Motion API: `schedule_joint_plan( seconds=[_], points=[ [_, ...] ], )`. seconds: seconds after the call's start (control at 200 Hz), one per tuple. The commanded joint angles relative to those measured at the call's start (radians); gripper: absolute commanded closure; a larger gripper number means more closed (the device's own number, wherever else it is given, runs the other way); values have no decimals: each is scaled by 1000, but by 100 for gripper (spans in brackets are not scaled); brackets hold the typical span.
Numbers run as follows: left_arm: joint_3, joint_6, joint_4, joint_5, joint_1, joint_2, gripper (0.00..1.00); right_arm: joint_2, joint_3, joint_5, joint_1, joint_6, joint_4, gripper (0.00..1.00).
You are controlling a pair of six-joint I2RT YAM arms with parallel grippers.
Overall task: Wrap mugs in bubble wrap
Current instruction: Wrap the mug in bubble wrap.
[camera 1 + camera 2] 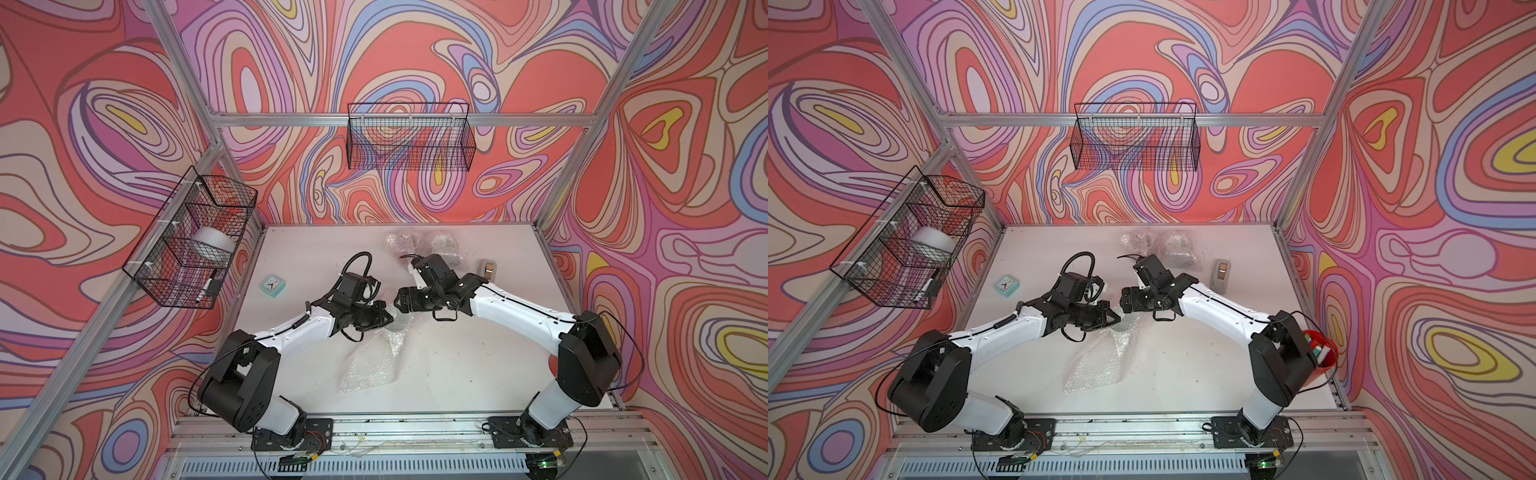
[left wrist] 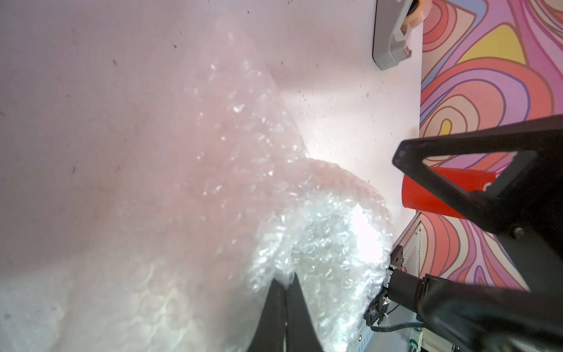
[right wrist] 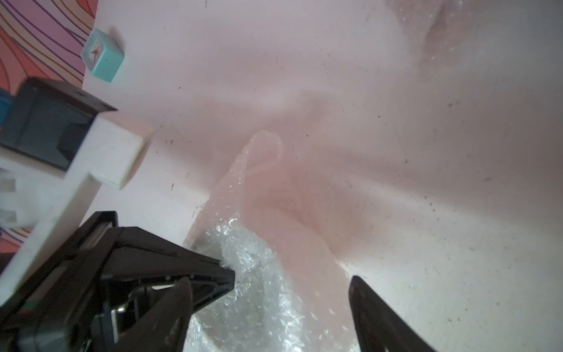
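Left claw [image 2: 285, 283] pinches bubble wrap [image 2: 329, 243], right claw [image 3: 268, 283] gapes; side basket [image 1: 166, 266] holds roll [image 1: 212, 245].

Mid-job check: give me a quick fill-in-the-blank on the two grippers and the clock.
1. The left gripper is ___ on the bubble wrap.
2. The right gripper has its jaws ___.
3. The clock stands on the robot's ___ side of the table.
Missing words: shut; open; left.
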Motion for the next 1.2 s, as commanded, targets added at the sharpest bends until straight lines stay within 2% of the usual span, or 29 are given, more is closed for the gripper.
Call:
schedule_joint_plan(
  seconds=[0.0, 0.185, 0.421, 0.516, 0.606, 0.761, 0.982, 1.032, 1.072, 1.197],
  points=[
    [20, 31, -51, 17, -12, 21, 100, 63, 30, -16, 6, -13, -34, 16],
    [17, 42, -13, 75, -18, 23, 100, 173, 62, -5, 8, -28, -67, 15],
    [-5, 41, 59, 175, -25, -13, 82, 235, 52, 8, 7, -18, -92, 15],
    [-9, 39, 67, 196, -25, -50, 77, 246, 42, 12, 7, -16, -102, 15],
    [-20, 26, 77, 212, -25, -73, 77, 258, 40, 15, 8, -14, -114, 16],
    [-92, -37, 137, 232, -31, -101, 83, 267, 44, 18, 7, -13, -121, 16],
    [-160, -91, 144, 227, -48, -216, 83, 286, 57, 15, 7, -23, -131, 17],
    [-170, -83, 96, 183, -47, -266, 85, 284, 59, 15, 7, -27, -131, 17],
    [-169, -64, 8, 103, -47, -314, 88, 282, 61, 17, 7, -29, -135, 18],
    [-152, -82, -356, -317, -47, -486, 89, 275, 65, 31, 7, -38, -139, 19]
  ],
)
